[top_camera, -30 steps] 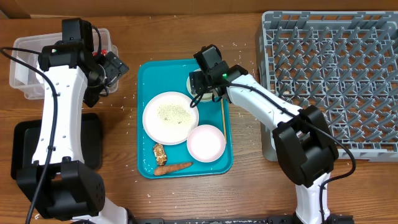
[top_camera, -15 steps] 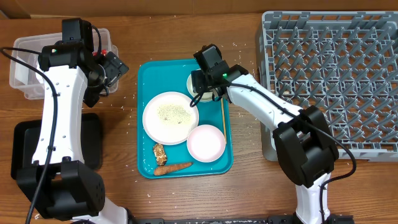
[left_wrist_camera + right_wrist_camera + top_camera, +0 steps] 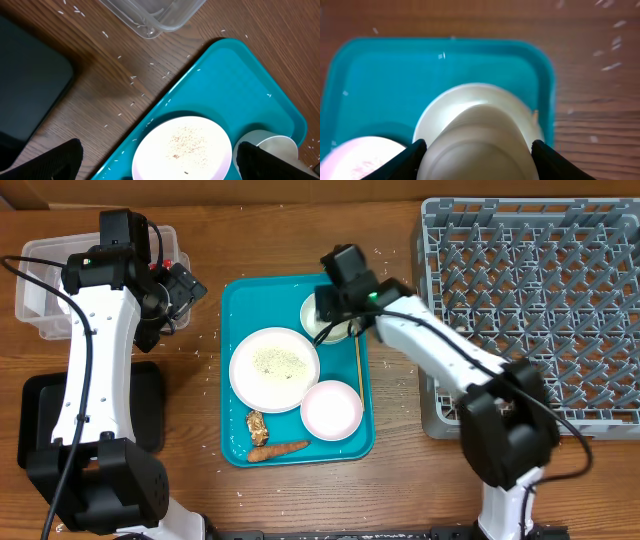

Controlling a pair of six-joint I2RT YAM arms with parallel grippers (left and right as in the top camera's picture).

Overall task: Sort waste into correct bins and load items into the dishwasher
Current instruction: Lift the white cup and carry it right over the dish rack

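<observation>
At the back right corner of the teal tray (image 3: 240, 295), the right gripper (image 3: 479, 150) was clamped on the small white cup (image 3: 480, 127), just above the white bowl (image 3: 439, 106). Left of the tray, the left gripper (image 3: 183, 292) hung over the worktop (image 3: 200, 385), fingers wide apart and holding nothing. The round white plate (image 3: 274, 368) lay mid-tray.

Looks like a robotics lab: 2 white-and-black robot arms (image 3: 95, 380) at a brown wooden table's (image 3: 300, 500) near edge, large square grey plastic dish rack (image 3: 530, 310) at its right edge.
</observation>
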